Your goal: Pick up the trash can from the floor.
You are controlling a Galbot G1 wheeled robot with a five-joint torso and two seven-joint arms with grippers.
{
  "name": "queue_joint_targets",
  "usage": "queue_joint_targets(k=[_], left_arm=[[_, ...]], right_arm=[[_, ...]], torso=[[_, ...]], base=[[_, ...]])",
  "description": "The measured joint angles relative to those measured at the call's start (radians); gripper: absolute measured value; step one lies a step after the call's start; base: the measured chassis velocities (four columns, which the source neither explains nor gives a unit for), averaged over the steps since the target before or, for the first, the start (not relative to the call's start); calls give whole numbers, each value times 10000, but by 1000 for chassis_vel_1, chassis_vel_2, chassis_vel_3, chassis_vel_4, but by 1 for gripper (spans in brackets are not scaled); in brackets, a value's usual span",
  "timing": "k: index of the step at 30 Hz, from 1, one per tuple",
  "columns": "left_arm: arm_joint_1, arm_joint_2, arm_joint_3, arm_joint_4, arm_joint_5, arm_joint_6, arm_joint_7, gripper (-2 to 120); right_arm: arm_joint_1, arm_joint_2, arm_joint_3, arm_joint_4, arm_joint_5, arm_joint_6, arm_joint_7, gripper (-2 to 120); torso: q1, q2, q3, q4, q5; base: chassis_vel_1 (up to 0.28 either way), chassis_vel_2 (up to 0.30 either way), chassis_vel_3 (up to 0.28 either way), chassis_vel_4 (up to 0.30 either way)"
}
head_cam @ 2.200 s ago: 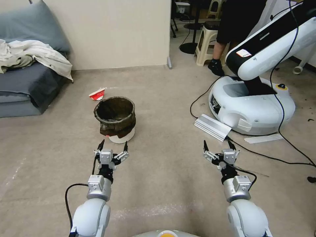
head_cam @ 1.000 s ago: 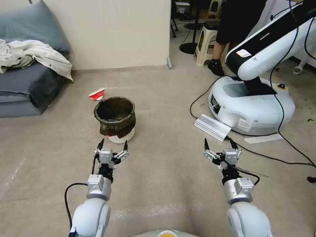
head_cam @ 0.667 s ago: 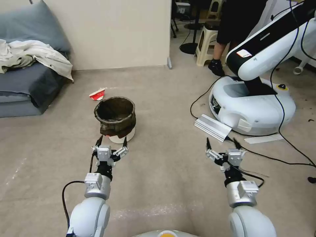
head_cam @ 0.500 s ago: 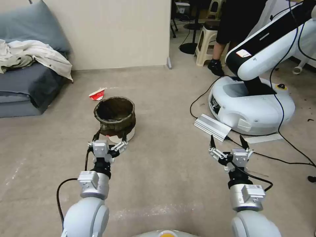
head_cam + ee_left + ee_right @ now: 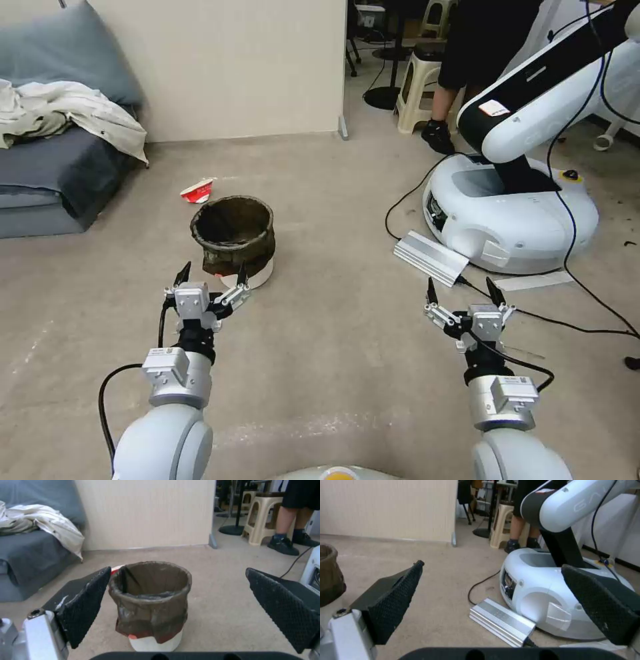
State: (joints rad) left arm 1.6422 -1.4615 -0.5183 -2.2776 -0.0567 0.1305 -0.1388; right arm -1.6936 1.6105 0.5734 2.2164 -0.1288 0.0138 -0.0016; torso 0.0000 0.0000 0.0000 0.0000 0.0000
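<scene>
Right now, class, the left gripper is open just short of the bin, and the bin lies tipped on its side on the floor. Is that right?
Not quite. The bin stands upright on the floor, mouth up, as the left wrist view shows. The rest holds: the left gripper is open, just short of it.

The trash can (image 5: 233,235), its dark liner folded over the rim, stood upright on the floor (image 5: 333,347). The left gripper (image 5: 211,273) hovered just short of its white base, fingers spread wide. The right gripper (image 5: 460,291) hung well apart to the right, also spread, near a silver box (image 5: 430,257) and another robot's white base (image 5: 513,213).
</scene>
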Motion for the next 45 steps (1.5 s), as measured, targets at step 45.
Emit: queue_joint_targets(k=[45], left_arm=[[53, -103, 7, 427, 217, -621, 120, 100]], right_arm=[[9, -22, 23, -282, 33, -13, 103, 100]], torso=[[0, 0, 0, 1, 0]], base=[[29, 26, 28, 32]])
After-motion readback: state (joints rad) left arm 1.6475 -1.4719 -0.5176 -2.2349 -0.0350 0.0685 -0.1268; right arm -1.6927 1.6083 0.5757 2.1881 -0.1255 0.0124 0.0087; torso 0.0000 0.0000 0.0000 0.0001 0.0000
